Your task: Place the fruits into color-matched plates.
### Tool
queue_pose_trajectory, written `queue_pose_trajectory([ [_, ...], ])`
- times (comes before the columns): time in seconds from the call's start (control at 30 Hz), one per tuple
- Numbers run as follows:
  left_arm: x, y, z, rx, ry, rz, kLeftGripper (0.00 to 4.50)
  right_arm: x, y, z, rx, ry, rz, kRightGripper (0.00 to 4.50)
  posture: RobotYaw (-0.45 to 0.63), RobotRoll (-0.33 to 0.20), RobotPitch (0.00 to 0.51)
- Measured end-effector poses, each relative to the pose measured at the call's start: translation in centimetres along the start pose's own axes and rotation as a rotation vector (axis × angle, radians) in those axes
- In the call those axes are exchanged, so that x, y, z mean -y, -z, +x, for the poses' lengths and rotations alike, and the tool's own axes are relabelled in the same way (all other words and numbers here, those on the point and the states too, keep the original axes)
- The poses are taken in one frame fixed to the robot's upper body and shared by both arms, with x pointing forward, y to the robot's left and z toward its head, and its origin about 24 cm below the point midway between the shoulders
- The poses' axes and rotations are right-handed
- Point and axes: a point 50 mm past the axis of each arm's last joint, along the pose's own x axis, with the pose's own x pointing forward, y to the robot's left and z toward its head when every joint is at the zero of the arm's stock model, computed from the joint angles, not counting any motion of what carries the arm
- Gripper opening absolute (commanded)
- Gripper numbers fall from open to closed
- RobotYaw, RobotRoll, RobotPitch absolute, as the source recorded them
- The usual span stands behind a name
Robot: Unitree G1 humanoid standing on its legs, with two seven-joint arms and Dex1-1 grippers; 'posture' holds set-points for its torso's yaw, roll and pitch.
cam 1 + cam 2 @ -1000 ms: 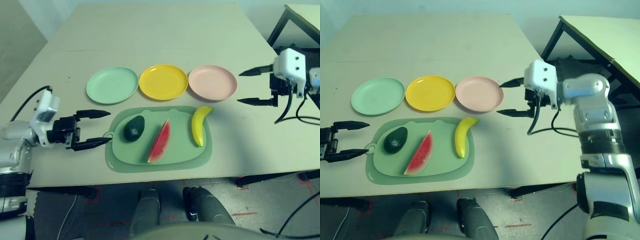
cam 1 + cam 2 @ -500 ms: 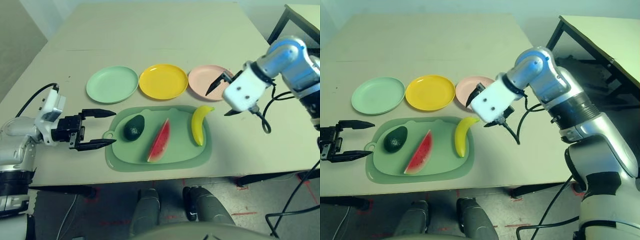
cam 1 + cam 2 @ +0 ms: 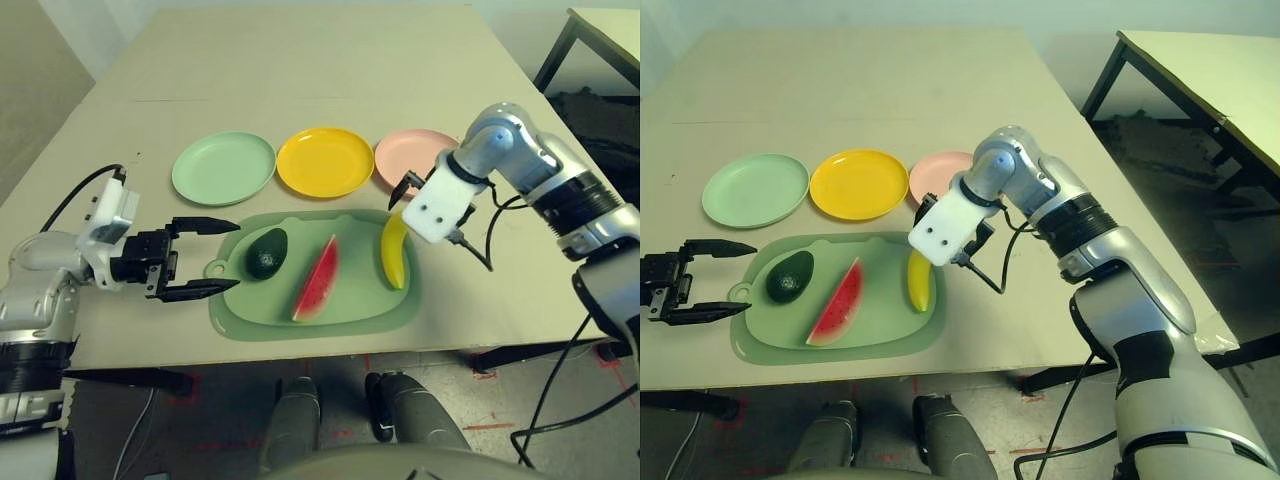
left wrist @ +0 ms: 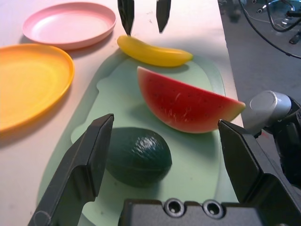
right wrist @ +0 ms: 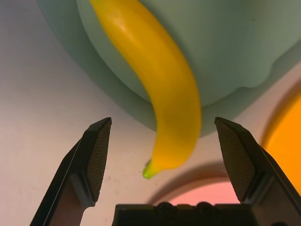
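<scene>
Right tool (image 5: 160, 141) spread wide above the smooth curved banana (image 5: 160, 94); left tool (image 3: 200, 257) released.

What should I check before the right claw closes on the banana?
1. Right claw open: ok, both fingers spread wide.
2. Banana between the fingers: ok, its tip end lies in the gap in the right wrist view.
3. Claw low enough to grip: cannot tell.
4. Banana free of the other fruit: ok, the watermelon wedge lies apart from it on the green mat.
5. Yellow plate ready: ok, nothing lies in it.
6. Left claw out of the way: ok, open beside the avocado, on the mat's left side.
</scene>
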Motion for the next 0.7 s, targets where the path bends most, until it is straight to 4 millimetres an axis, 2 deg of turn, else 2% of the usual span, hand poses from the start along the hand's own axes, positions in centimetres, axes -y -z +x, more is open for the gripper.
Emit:
queue_pose_trajectory([
  [0.23,-0.1,-0.1,0.0,0.002,-0.004,0.003,4.50,-0.3,-0.1,2.0,0.019,-0.026,0.014,4.43,0.05,0.000,0.168],
  [0.57,0.2,0.2,0.1,-0.006,-0.002,-0.007,4.50,0.1,0.0,2.9,0.005,-0.022,0.001,4.43,0.05,0.000,0.171],
  [0.7,0.3,0.3,0.1,-0.008,-0.004,-0.008,4.50,0.1,0.0,2.9,0.006,-0.032,0.001,3.52,0.05,0.000,0.172],
])
